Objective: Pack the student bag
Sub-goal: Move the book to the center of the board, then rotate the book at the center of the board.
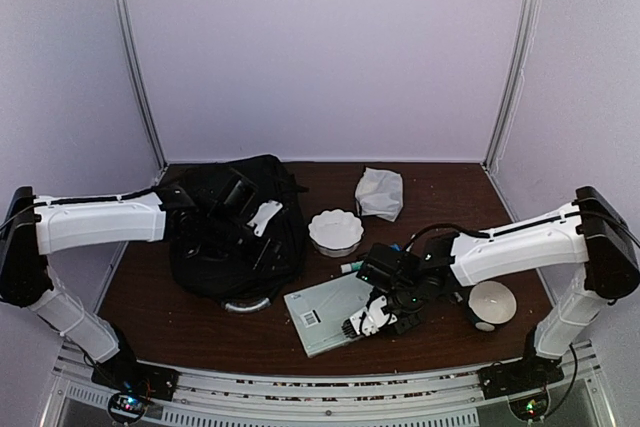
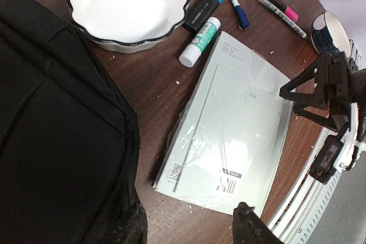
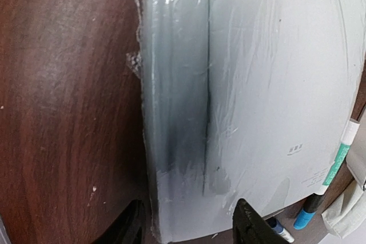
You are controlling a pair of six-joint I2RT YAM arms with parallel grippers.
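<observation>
Right pincer (image 3: 190, 230) sits wide astride the edge of the wrapped book (image 3: 257, 84), left pincer (image 1: 234, 196) by student bag (image 1: 215, 252) unreadable; slick wrap may slip once pinched.

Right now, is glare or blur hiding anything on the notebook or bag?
Top external view: even, soft light; the black student bag swallows its own detail. Left wrist view: sharp, with a pale sheen across the wrapped notebook. Right wrist view: very close, wrap wrinkles glint, a dark band runs down the cover.
</observation>
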